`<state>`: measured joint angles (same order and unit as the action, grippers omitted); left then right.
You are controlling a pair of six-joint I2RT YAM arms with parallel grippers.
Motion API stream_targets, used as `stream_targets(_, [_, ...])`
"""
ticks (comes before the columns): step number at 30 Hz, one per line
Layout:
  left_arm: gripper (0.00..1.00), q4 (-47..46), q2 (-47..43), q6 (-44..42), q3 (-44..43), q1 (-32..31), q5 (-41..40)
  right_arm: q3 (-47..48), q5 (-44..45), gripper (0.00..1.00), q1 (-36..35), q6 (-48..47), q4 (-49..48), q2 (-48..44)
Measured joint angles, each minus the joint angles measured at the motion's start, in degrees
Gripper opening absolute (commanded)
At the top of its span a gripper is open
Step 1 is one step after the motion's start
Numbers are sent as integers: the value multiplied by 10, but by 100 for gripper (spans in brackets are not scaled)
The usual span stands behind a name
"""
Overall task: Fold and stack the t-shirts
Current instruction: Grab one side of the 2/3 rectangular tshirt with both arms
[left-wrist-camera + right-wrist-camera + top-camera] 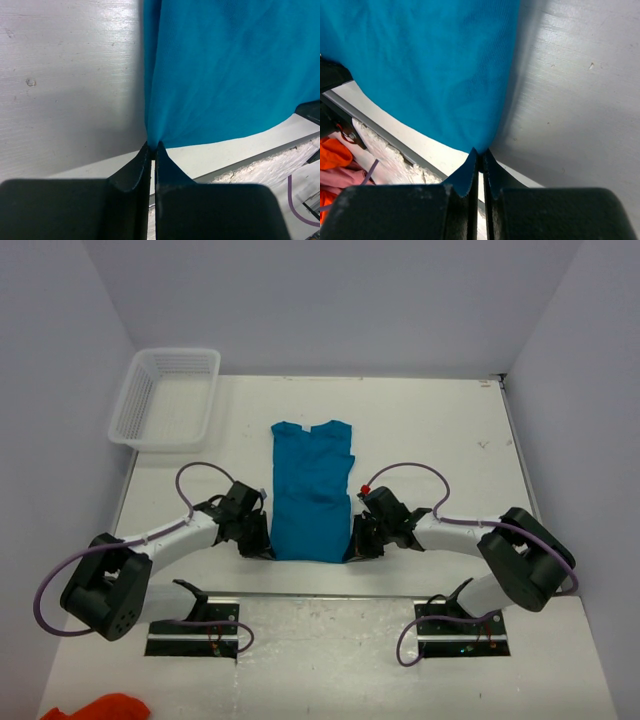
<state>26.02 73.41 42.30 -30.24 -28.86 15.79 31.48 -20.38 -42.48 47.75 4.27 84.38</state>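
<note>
Now the teal t-shirt [310, 500] lies flat at the middle of the table [440, 440], its long axis running 12 to 6 o'clock. The left gripper [152, 147] and right gripper [480, 152] each pinch a near hem corner, at 7 and 5 o'clock.

Mid-table [440, 430]: t-shirt [310, 490] lies flat, collar end far from me, hem near. My left end effector [151, 147] pinches its near left corner and my right end effector [480, 151] pinches the near right corner. Basket [165, 395] sits at far left, well apart. Loose cloth [100, 707] lies near left, off the table.

White table [440, 430]: teal t-shirt [310, 495], mesh basket [131, 406]
</note>
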Motion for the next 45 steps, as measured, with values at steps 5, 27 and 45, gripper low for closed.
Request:
stream_targets(5, [0,2,-3,0,0,1,-4,0,0,0,0,2,0,1])
stream_targets(27, [0,5,-28,0,13,12,-8,0,20,0,6,21,12,-5])
stream_targets(45, [0,3,-52,-1,21,12,23,17,77,0,15,10,82,-31])
